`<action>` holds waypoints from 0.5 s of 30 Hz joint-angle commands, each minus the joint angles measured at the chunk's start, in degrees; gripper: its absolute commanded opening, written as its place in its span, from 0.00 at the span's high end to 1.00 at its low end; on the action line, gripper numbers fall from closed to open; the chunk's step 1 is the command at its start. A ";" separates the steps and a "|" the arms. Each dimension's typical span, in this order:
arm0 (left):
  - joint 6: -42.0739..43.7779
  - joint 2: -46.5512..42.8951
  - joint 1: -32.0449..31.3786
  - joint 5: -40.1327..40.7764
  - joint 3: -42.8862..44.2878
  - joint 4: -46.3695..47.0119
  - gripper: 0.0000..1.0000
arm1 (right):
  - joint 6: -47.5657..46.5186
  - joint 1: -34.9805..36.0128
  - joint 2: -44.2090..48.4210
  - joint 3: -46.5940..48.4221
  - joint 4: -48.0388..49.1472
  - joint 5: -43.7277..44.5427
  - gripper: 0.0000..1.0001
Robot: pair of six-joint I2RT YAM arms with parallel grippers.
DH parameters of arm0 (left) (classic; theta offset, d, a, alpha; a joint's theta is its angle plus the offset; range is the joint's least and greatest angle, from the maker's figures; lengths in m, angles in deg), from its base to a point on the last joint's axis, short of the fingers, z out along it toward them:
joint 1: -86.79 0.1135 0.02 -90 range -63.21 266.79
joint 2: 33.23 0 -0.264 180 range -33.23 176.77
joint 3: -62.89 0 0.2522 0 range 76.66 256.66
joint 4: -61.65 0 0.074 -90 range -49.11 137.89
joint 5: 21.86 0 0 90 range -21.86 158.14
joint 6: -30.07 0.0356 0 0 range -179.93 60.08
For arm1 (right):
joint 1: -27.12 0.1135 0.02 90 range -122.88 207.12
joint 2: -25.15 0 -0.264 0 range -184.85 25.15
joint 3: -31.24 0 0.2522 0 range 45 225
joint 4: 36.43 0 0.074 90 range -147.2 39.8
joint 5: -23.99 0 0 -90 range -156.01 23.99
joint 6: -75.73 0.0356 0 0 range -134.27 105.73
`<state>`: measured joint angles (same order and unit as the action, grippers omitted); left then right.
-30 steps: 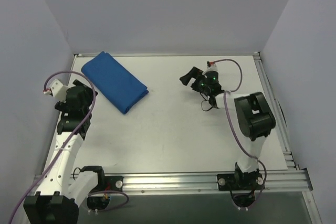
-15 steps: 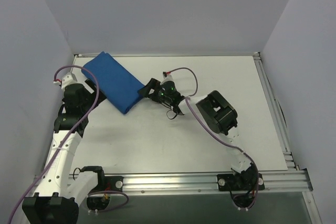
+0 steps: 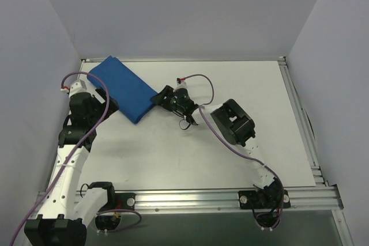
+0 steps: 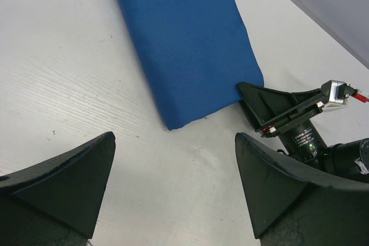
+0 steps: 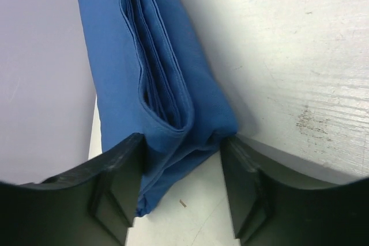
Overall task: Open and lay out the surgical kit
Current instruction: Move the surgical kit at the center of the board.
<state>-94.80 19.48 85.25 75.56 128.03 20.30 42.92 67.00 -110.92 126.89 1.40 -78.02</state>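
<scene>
The surgical kit is a folded royal-blue cloth wrap (image 3: pixel 124 86) lying slantwise at the table's back left; it also shows in the left wrist view (image 4: pixel 184 38) and the right wrist view (image 5: pixel 150 67). No metal tray or instruments are in view. My right gripper (image 3: pixel 162 97) is half open, and its two fingers straddle the wrap's near right corner (image 5: pixel 181 148), where the folded layers show. The left wrist view shows it too (image 4: pixel 277 108). My left gripper (image 4: pixel 173 200) is open wide and empty, well above the table. It sits next to the wrap's near left edge (image 3: pixel 108 101).
A white table (image 3: pixel 230 142) is enclosed by pale purple walls at the back and both sides. An aluminium rail (image 3: pixel 230 198) runs along the near edge, and a frame rail (image 3: pixel 300 119) runs along the right. The right arm's purple cable (image 3: pixel 199 79) loops above the table.
My right arm has swung left across the table, and its half-open jaws now sit around the wrap's near right corner. My left gripper has moved closer to the wrap.
</scene>
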 commanded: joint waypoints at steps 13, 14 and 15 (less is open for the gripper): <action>0.68 -1.64 0.13 -2.94 1.45 -0.62 0.05 | -2.87 0.38 6.86 -3.83 0.09 0.41 0.89; 0.77 -1.73 0.05 -3.03 1.45 -0.88 0.05 | -2.79 -0.15 7.48 -4.54 0.17 -0.11 0.90; 0.77 -2.08 0.05 -3.11 1.36 -1.06 0.05 | -2.96 -0.41 8.01 -5.94 0.26 -0.81 0.90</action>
<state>-94.36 19.06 85.23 73.55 128.03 19.73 42.07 67.28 -108.36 123.56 1.88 -77.28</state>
